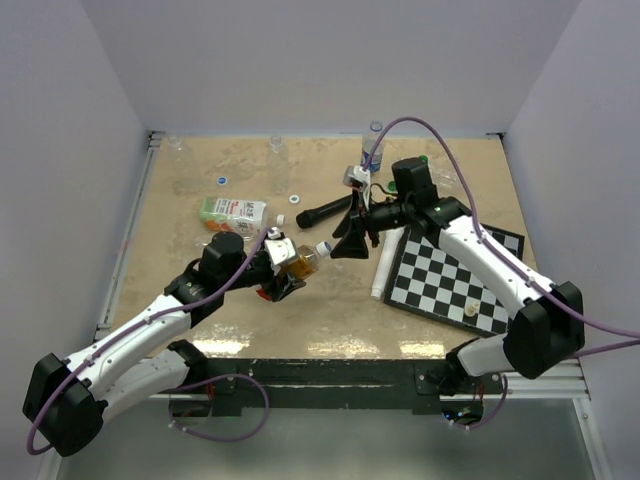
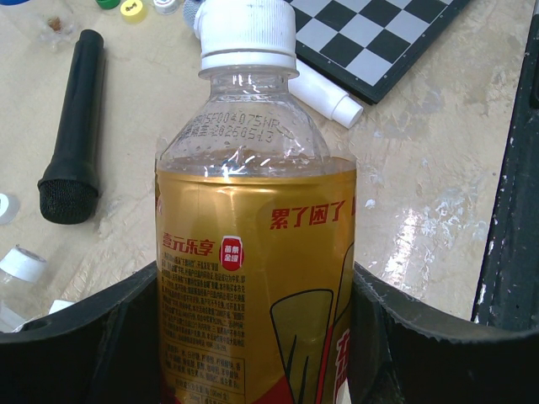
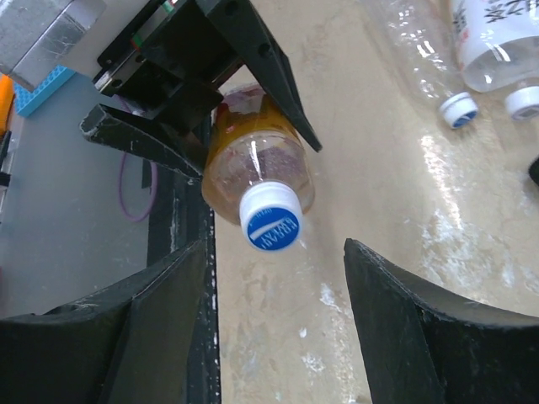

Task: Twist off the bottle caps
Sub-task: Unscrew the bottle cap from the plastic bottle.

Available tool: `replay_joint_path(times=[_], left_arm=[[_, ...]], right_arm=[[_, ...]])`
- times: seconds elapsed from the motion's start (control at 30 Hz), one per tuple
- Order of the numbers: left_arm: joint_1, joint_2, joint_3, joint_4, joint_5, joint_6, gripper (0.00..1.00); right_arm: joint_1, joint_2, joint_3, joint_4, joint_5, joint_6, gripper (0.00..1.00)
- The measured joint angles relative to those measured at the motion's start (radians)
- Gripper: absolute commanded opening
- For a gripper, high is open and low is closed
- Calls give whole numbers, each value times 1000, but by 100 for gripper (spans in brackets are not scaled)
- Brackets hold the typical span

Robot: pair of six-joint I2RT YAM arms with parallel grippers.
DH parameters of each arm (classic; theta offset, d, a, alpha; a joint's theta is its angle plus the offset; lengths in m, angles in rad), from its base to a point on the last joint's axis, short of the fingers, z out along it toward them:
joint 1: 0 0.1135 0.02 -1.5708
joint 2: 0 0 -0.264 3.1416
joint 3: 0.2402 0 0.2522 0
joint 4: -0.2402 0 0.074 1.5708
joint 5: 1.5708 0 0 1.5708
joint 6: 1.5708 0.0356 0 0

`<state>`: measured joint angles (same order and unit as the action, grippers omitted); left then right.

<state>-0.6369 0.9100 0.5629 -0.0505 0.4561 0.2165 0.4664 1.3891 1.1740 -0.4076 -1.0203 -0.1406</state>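
My left gripper point(image 1: 281, 272) is shut on a bottle point(image 1: 300, 262) of amber liquid with a red-yellow label, held off the table and pointing toward the right arm. In the left wrist view the bottle point(image 2: 253, 278) fills the gap between the black fingers point(image 2: 101, 337), and its white cap point(image 2: 247, 34) is screwed on. My right gripper point(image 1: 347, 243) stands open just short of that cap point(image 1: 324, 247). In the right wrist view the blue-topped cap point(image 3: 269, 220) sits ahead of the fingertips point(image 3: 379, 278), slightly left of centre and touching neither.
A black microphone point(image 1: 325, 211) and a white tube point(image 1: 383, 262) lie beside a chessboard point(image 1: 455, 280) at the right. A labelled bottle point(image 1: 235, 212) lies at the left, with loose caps point(image 1: 221, 181) nearby. More clear bottles point(image 1: 372, 150) stand at the back.
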Motion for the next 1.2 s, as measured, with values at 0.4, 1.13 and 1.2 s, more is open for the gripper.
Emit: replay_joint_path(times=[0.4,1.13,1.2], left_arm=[[0,0,0,0,-1,0,0],[-3,0,0,7,15,3,0],[-3,0,0,8,13,1,0]], right_arm=[[70,82,9,4,8,13,61],[79,117,150,-232,-25,-369,0],[92,169,247,-398,-22,-648,0]])
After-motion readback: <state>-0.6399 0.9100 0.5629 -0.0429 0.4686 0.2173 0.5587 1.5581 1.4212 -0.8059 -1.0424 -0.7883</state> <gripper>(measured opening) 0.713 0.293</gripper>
